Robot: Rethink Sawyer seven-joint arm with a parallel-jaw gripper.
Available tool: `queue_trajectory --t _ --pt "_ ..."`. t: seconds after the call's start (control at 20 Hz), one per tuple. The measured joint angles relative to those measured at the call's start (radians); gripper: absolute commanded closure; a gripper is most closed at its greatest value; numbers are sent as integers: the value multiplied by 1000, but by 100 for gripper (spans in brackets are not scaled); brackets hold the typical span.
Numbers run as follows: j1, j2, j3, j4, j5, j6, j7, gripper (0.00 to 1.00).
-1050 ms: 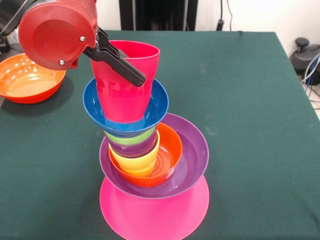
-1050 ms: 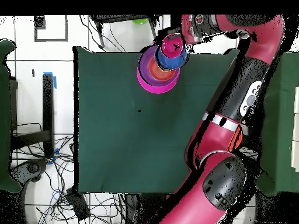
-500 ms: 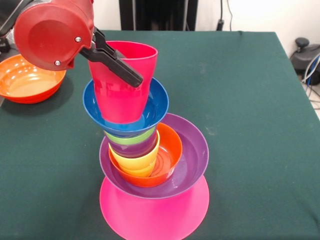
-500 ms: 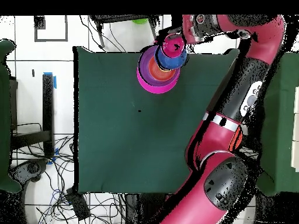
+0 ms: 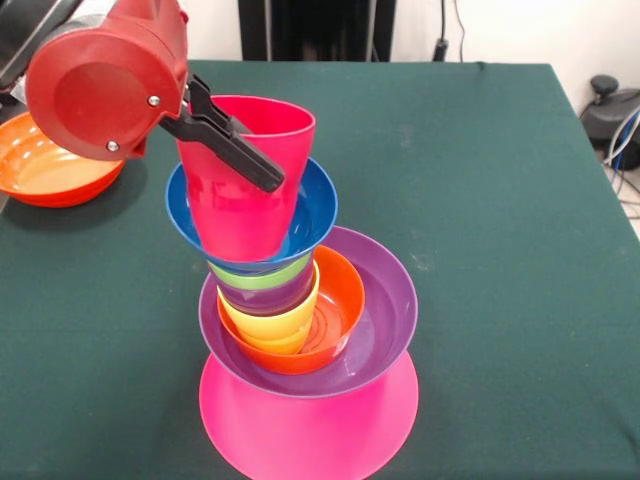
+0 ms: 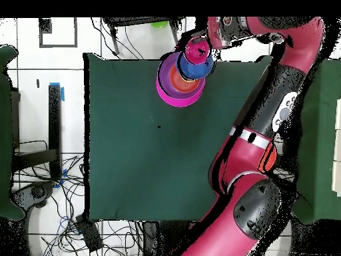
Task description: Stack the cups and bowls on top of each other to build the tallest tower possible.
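Gripper [image 5: 235, 150] is clamped on the red cup [image 5: 245, 175], one black finger [image 5: 225, 140] crossing the cup's outer wall on the camera side and the other presumably hidden inside or behind the wall. The cup is held with its base above the small blue bowl [image 5: 305, 215], at the top of the tower [image 5: 300, 300]. Its long axis is not vertical, and the gripper body stands to the cup's upper left.

Below the blue bowl the stack reads, downward: light green cup [image 5: 262, 277], purple cup [image 5: 265, 297], yellow cup [image 5: 272, 325], small orange bowl [image 5: 340, 305], medium purple bowl [image 5: 385, 310], upturned pink bowl [image 5: 310, 425] on the table [image 5: 500, 250]. The upper cups lean left of the base centre.

A large orange bowl [image 5: 45, 165] rests apart, at the table's left edge, just beside the arm.

The coming move turns on this tilt. The judgement is that the cup's axis should be brought upright over the blue bowl before release; release at the present angle risks the cup rolling out or nudging the leaning stack.

The overhead view shows the tower near the far table edge.
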Motion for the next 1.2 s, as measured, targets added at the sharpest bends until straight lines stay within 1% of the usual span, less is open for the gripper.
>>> queue_trajectory --t 0.65,1.2 --pt "0 21 69 0 -77 0 0 100" --pt "-3 23 80 -1 -84 0 0 100"
